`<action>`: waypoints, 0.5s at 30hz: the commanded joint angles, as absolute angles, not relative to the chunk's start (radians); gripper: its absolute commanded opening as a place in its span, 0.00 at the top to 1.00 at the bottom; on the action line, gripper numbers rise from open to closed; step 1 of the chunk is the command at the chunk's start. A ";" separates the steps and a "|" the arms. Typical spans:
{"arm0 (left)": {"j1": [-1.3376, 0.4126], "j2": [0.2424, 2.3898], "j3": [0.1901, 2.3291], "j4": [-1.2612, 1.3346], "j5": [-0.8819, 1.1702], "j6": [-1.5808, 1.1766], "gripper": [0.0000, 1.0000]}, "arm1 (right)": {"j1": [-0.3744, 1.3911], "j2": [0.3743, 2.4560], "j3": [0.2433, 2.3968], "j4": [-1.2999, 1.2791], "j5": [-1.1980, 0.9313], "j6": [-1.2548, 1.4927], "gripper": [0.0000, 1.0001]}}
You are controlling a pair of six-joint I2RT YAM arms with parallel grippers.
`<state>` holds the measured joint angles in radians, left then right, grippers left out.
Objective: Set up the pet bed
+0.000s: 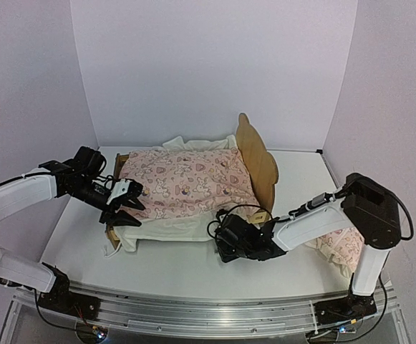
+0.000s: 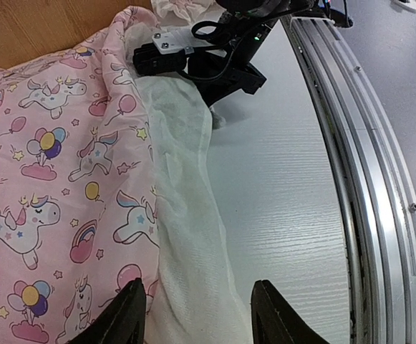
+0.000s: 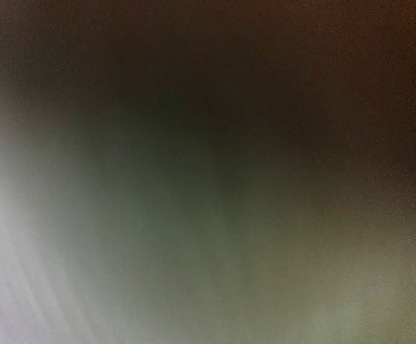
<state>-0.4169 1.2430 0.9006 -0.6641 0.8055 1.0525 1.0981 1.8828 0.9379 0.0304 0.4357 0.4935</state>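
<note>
Pet bed (image 1: 254, 161) sits mid-table in the top view, already draped with the pink quilt (image 1: 186, 183) and a white sheet (image 1: 172, 231), but the pillow (image 1: 336, 247) lies off it behind the right arm (image 1: 315, 215), so placing that looks like what is left for you. From the left wrist, the left gripper (image 2: 197, 315) hangs spread and empty over the sheet's hem, with the right gripper (image 2: 218, 93) low at the hem's far end. Your right wrist view is a dark blur; those fingers are clenched, on cloth or nothing you cannot tell.
</note>
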 commanded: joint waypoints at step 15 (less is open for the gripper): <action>-0.837 1.420 0.848 -0.088 0.942 0.584 0.50 | 1.072 1.567 1.040 -0.478 -0.113 0.472 1.00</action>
